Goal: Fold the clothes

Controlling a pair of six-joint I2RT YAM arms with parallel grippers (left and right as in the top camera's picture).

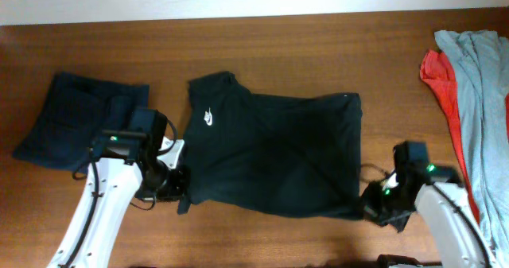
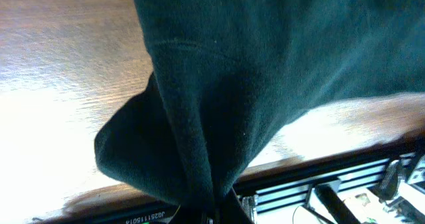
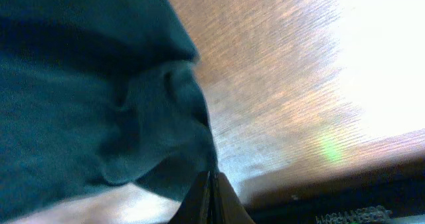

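Slippage is judged the main risk. The black T-shirt (image 1: 270, 153) is spread flat across the middle of the counter (image 1: 318, 53), with its swoosh logo (image 1: 208, 116) toward the left, and only a small bunch of cloth is caught at each near corner. The jaws of the left gripper (image 1: 181, 195) are pressed together on the near-left edge, and those of the right gripper (image 1: 371, 207) on the near-right hem corner. If the corners are raised unevenly or drawn apart, cloth could be pulled out of one pinch. The shirt could also be skewed toward the folded navy garment (image 1: 75, 121) at the left or the grey and red garments (image 1: 469, 101) at the right. How many layers are pinched cannot be told. The jaws are cut off at the bottom of both wrist views, and the right wrist view is blurred. No inner tag can be made out.
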